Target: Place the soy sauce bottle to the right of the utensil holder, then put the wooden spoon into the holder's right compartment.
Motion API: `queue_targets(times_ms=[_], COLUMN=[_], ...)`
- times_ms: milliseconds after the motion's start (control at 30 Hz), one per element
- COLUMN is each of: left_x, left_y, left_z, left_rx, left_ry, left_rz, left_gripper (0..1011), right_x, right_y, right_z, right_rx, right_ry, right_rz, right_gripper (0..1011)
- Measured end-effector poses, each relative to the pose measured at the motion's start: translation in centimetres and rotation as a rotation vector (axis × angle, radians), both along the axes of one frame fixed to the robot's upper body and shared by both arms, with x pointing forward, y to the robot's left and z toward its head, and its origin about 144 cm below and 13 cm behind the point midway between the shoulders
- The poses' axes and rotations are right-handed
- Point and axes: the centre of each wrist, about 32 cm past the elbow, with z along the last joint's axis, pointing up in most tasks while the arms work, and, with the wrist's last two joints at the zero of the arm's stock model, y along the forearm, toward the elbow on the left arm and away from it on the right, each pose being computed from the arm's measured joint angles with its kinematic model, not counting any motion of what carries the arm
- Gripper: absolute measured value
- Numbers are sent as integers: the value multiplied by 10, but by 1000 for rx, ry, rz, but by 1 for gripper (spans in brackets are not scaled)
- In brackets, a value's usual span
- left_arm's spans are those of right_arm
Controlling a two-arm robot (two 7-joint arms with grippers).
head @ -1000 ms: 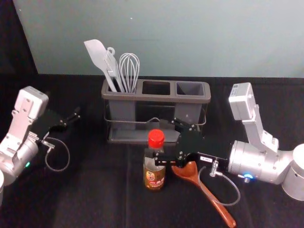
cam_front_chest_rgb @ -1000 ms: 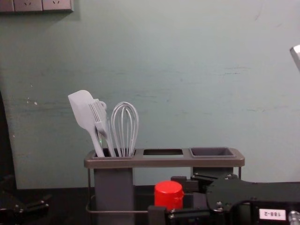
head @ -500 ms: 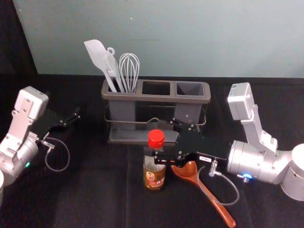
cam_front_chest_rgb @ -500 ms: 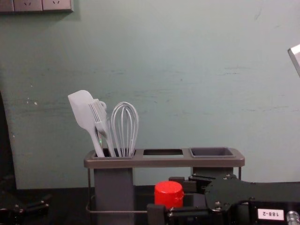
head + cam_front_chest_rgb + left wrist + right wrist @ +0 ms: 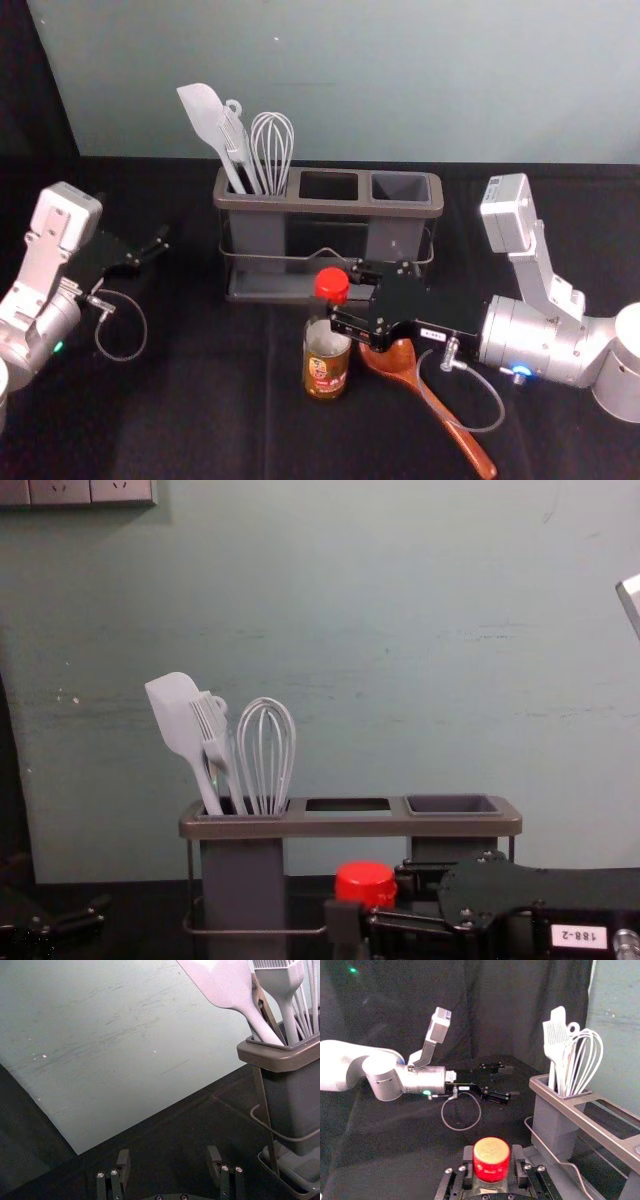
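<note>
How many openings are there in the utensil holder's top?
3: left opening, with utensils standing in it; middle opening; right opening. No utensil stands in the last two.

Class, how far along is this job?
Neither placement is done. In hand: the right gripper looks closed on the soy sauce bottle, in front of the utensil holder. Remaining: set it to the holder's right, then put the wooden spoon, lying on the table, into the right compartment.

Spatula [image 5: 175, 715], brush [image 5: 216, 748] and whisk [image 5: 266, 755], bunched close.
The pale spatula leans left, the brush overlapping it, the whisk loops-up at right; behind them I see a scuffed grey-green wall [image 5: 420, 660] with sockets [image 5: 60, 492] high on the left, and a black curtain [image 5: 470, 1010] off to the left.
</note>
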Motion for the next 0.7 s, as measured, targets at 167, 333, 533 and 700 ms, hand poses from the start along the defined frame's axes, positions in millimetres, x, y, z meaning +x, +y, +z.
queue_targets(times_ms=[167,333,533,700], left_x=[0,0,0,0], left_y=[0,0,0,0], left_z=[0,0,0,0], left_rx=[0,0,0,0], left_ry=[0,0,0,0], left_rz=[0,0,0,0], left_gripper=[1005,1005,1005,1005], right_x=[0,0,-5,-12], right_y=[0,0,-3,-10], right_z=[0,0,9,22], right_rx=[0,0,17,36], right_ry=[0,0,-33,-67], right_rz=[0,0,5,-5], right_gripper=[398,387,387,387])
